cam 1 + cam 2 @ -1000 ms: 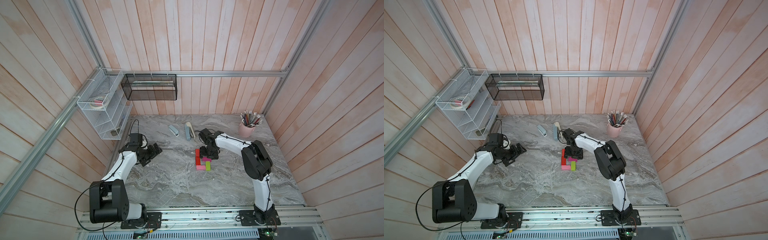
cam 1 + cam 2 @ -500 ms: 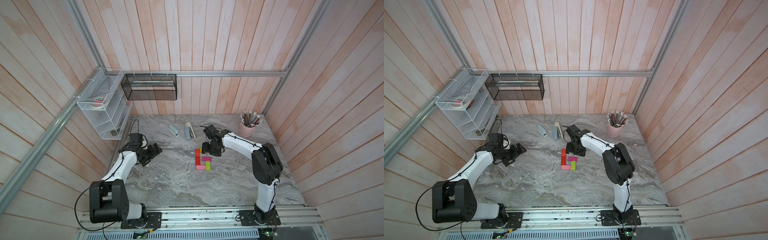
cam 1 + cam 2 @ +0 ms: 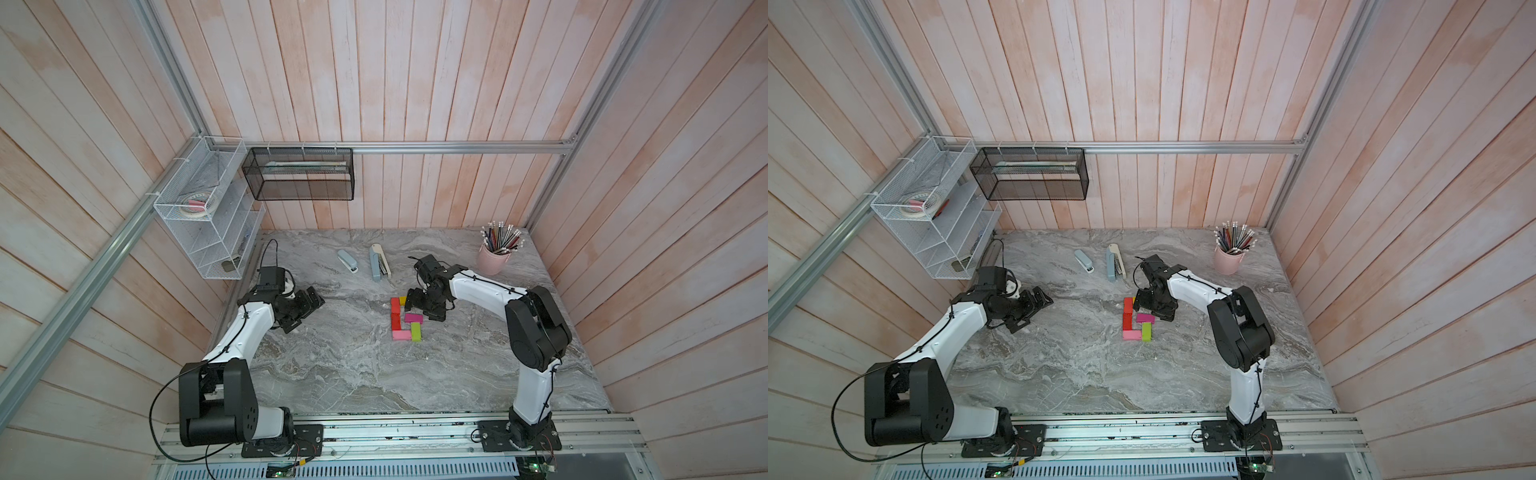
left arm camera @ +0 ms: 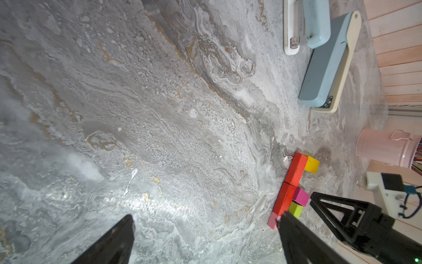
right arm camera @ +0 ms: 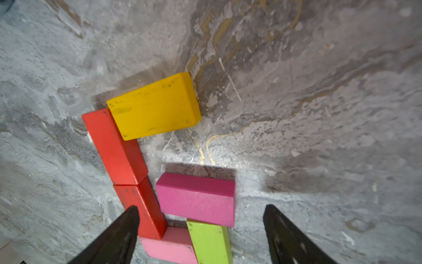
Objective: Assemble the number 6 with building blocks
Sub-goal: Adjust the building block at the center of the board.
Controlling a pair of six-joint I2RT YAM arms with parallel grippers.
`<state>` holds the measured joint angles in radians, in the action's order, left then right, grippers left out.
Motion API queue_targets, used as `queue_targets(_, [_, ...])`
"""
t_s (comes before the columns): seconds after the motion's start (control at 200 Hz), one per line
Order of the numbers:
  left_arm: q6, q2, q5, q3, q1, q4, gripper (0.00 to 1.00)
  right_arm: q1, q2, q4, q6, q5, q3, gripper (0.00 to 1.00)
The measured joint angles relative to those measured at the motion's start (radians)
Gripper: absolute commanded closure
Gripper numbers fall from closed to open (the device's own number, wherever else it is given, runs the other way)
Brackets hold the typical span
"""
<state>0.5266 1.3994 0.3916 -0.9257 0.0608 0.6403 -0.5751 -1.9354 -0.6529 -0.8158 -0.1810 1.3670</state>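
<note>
The six blocks (image 5: 118, 148) lie together on the table (image 3: 353, 374), forming a 6. The right gripper (image 5: 201, 209) hangs wide above them, holding nothing. The left gripper (image 4: 205, 216), also wide, sits well apart.

A grey marbled surface (image 3: 353, 365) is enclosed by pale wooden plank walls (image 3: 415, 83). Toward the back wall, a small grey-blue stapler (image 3: 347, 261) is laid flat, and a longer grey-blue and beige stapler (image 3: 377, 264) is laid near it, the two apart. A pink cup (image 3: 493, 262) filled with pencils (image 3: 500, 237) is stood upright near the back right corner. A white wire rack (image 3: 216, 245) is hung on the left wall, a roll of tape (image 3: 195, 206) being held in its top tier. A black mesh basket (image 3: 299, 193) is mounted on the back wall beside it.
</note>
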Motion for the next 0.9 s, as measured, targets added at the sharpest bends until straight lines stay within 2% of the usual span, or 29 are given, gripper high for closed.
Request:
queue_targets(0.42, [-0.003,0.001,0.0,-0.017,0.0,0.003,0.0,0.016,0.0,0.099,-0.041,-0.075,-0.053,0.12])
queue_targets(0.9, [-0.005,0.006,0.0,-0.017,0.0,0.003,0.0,0.021,0.0,0.158,-0.048,-0.098,-0.058,0.12])
